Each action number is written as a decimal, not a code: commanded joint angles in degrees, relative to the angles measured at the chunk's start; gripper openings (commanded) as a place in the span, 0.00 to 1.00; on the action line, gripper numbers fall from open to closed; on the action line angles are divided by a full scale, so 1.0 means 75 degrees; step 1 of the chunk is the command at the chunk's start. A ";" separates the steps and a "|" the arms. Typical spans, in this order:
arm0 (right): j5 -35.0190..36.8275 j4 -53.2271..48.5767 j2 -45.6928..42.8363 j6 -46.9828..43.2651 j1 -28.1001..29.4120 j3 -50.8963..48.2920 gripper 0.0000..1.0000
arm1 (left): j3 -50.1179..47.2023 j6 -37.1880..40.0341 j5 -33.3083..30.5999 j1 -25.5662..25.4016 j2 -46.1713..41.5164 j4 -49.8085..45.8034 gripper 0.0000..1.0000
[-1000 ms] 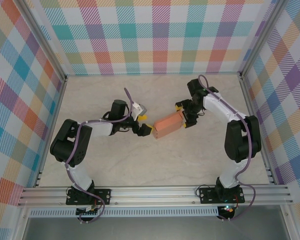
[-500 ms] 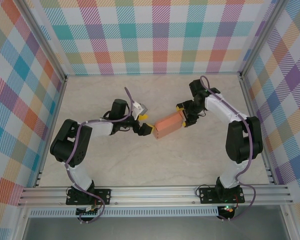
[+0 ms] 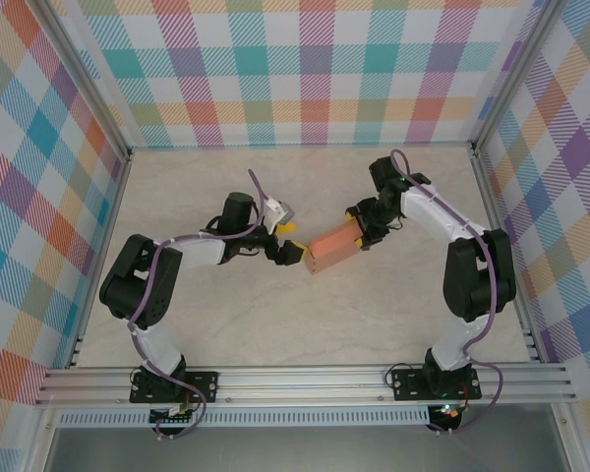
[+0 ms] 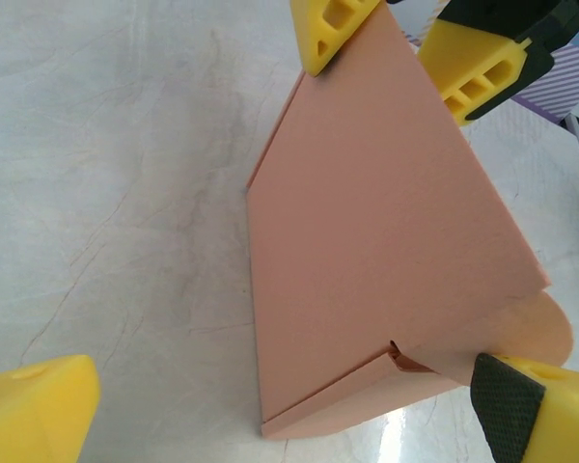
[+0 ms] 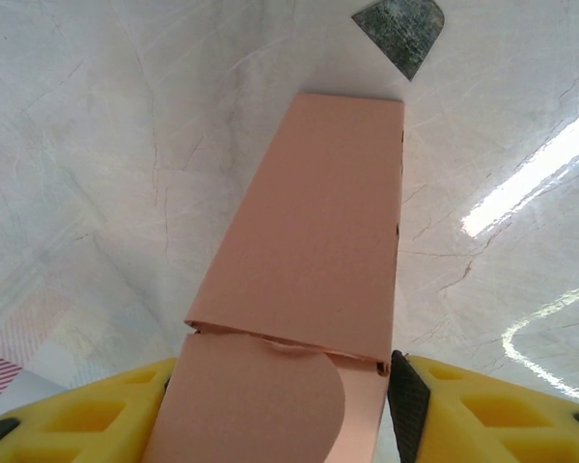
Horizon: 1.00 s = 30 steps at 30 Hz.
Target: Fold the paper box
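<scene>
The paper box [image 3: 332,246] is a salmon-orange oblong lying on the marble table [image 3: 226,324], mid-table between the arms. My right gripper [image 3: 360,230] is shut on its right end. In the right wrist view its fingers [image 5: 482,410] press both sides of the paper box [image 5: 314,241], where a rounded tab lies over the end. My left gripper [image 3: 291,252] stands wide open at the box's left end. In the left wrist view its gripper [image 4: 289,410] straddles the near end of the paper box [image 4: 367,251], one pad [image 4: 507,405] close to a protruding flap.
Plaid walls and aluminium frame rails [image 3: 305,379] enclose the table. Bare marble lies in front of and behind the box. The right gripper's yellow fingers [image 4: 473,68] show at the far end of the box in the left wrist view.
My left gripper has edged a little to the right. My right gripper and the box have shifted slightly.
</scene>
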 commanded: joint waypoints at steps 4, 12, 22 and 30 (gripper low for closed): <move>0.0103 -0.0019 0.0076 0.0185 0.0130 0.0022 0.55 | 0.0230 -0.0067 0.0182 -0.0189 -0.0123 0.0035 1.00; 0.0213 -0.0008 0.0147 0.0279 0.0249 0.0049 0.52 | 0.0271 -0.0055 0.0108 -0.0324 0.0040 0.0023 1.00; 0.0510 0.0089 0.0194 0.0193 0.0295 -0.0145 0.44 | 0.0212 0.0190 -0.0104 -0.0322 0.0208 -0.0184 1.00; 0.0536 0.0280 0.0228 0.0102 0.0296 -0.0263 0.42 | 0.0221 0.0176 -0.0235 -0.0323 0.0241 -0.0163 1.00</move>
